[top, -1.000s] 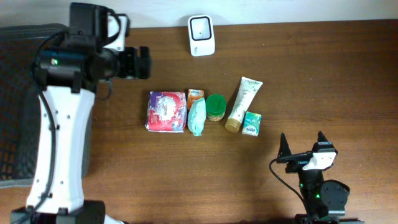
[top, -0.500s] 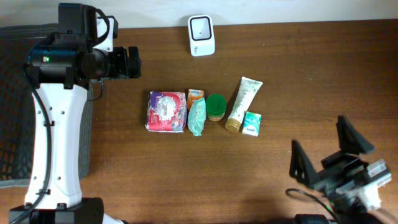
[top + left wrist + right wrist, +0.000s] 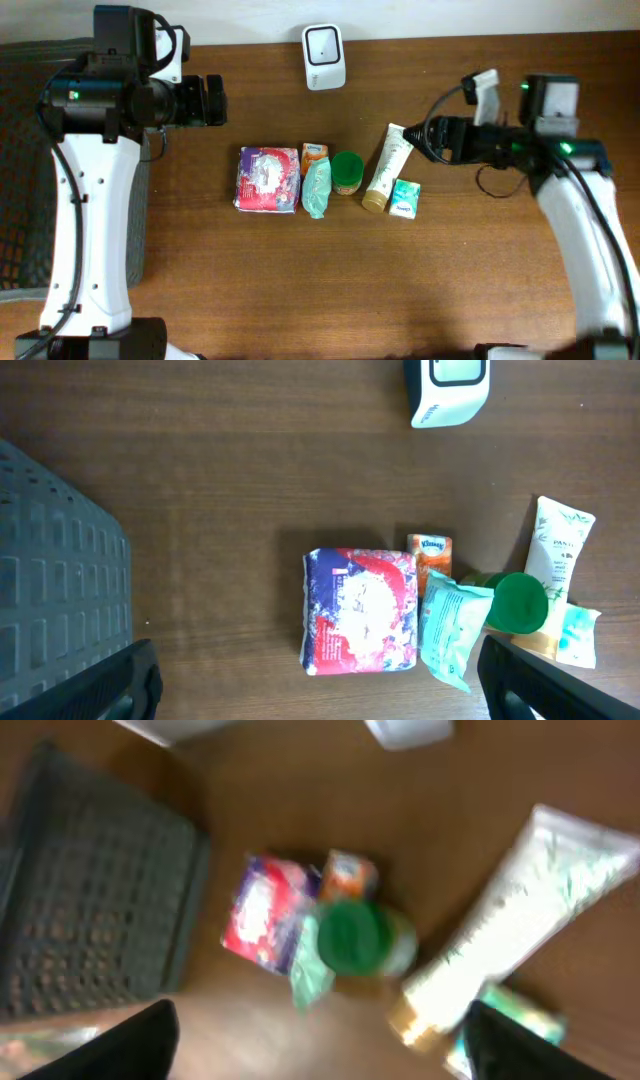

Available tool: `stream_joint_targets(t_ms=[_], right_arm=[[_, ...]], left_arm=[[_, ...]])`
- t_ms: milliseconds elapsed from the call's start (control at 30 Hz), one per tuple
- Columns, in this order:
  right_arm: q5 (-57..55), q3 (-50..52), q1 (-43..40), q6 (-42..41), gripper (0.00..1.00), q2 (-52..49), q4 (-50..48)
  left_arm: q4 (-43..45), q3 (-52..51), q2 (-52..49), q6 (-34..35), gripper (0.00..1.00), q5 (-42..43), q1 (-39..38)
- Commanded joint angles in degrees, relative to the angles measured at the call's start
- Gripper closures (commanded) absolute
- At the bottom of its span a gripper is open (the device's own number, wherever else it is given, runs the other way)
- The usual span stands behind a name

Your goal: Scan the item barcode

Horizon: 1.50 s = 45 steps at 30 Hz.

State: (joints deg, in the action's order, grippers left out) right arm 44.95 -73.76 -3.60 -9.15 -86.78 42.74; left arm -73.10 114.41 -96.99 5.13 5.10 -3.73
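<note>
Overhead: was evenly lit and sharp, soft shadows on the table [image 3: 500, 300] | Left wrist: was clear and in focus, faint sheen on the wood | Right wrist: was heavily motion-blurred, white tube [image 3: 520, 910] smeared, lettering unreadable

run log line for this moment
left gripper open, empty | right gripper open, empty, beside tube | scanner untouched | no item picked

Setting: you face what looks like a mock shop checkout | Evidence: white barcode scanner [image 3: 324, 56] at the far edge of a wooden table [image 3: 250, 290] | Goods: packaged toiletries in a row, including a tube [image 3: 393, 160] and an orange tissue pack [image 3: 313, 151] | Left side: dark mesh basket [image 3: 15, 150]
</note>
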Motion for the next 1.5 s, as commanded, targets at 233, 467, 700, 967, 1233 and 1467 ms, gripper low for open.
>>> stream_joint_targets(t_ms=[233,467,700,967,1233,1467], right_arm=[[-23.17,0.17,1.38,-8.79,0.21,-11.37,18.58],[-22.18,5.25,2.69,-8.17,0.17,-11.43,14.19],[-32.37,6.23,11.39,-11.02,0.42,-11.76,6.71],[-47.12,7.13,20.63,-18.4,0.56,-12.39,4.48],[-52.81,7.13,24.85,-18.4,0.6,-17.81,-0.09],[-52.26,7.13,24.96,-18.43,0.6,-18.51,0.9]], left_arm=[[0.11,0.07,0.57,-0.5,0.01,-0.02,0.0],[0.11,0.07,0.57,-0.48,0.01,-0.02,0.0],[0.11,0.07,0.57,-0.5,0.01,-0.02,0.0],[0.11,0.07,0.57,-0.5,0.01,-0.02,0.0],[0.11,0.07,0.57,-0.48,0.01,-0.02,0.0],[0.11,0.07,0.57,-0.5,0.01,-0.02,0.0]])
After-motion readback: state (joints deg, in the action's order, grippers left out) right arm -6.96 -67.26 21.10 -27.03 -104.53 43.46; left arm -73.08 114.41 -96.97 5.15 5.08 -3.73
